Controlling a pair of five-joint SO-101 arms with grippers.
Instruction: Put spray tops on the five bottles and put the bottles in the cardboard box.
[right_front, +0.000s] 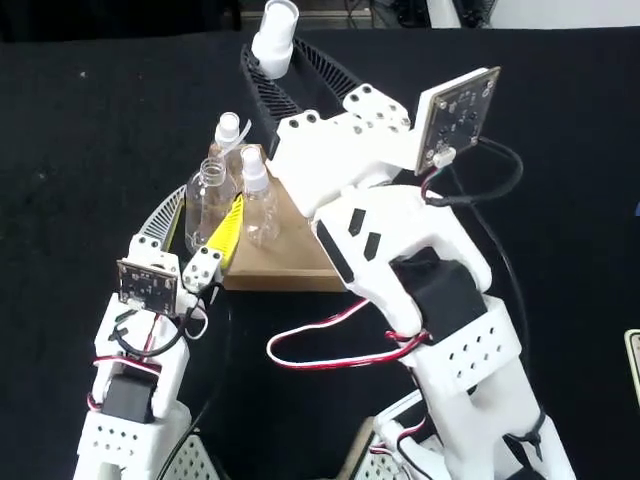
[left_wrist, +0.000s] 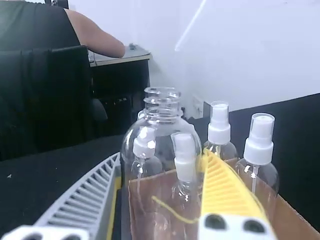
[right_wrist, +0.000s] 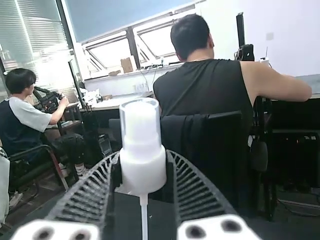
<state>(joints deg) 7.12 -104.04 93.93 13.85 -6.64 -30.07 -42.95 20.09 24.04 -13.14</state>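
Note:
My left gripper (right_front: 212, 197) is shut on a clear bottle (right_front: 209, 192) with an open neck, at the left edge of the cardboard box (right_front: 290, 255). In the left wrist view that bottle (left_wrist: 160, 125) stands upright between the grey finger and the yellow finger (left_wrist: 225, 192). Several bottles with white spray tops (left_wrist: 218, 131) stand in the box (left_wrist: 295, 217) behind it; two show from above (right_front: 256, 195). My right gripper (right_front: 273, 45) is raised beyond the box, shut on a white spray top (right_front: 276, 38). The right wrist view has the spray top (right_wrist: 142, 150) upright between black ribbed fingers, its thin tube hanging down.
The table (right_front: 90, 110) is covered in black cloth. The right arm's white body (right_front: 400, 260) rises over the box's right side. Red and white cables (right_front: 330, 335) loop in front of the box. People sit at desks in the room behind.

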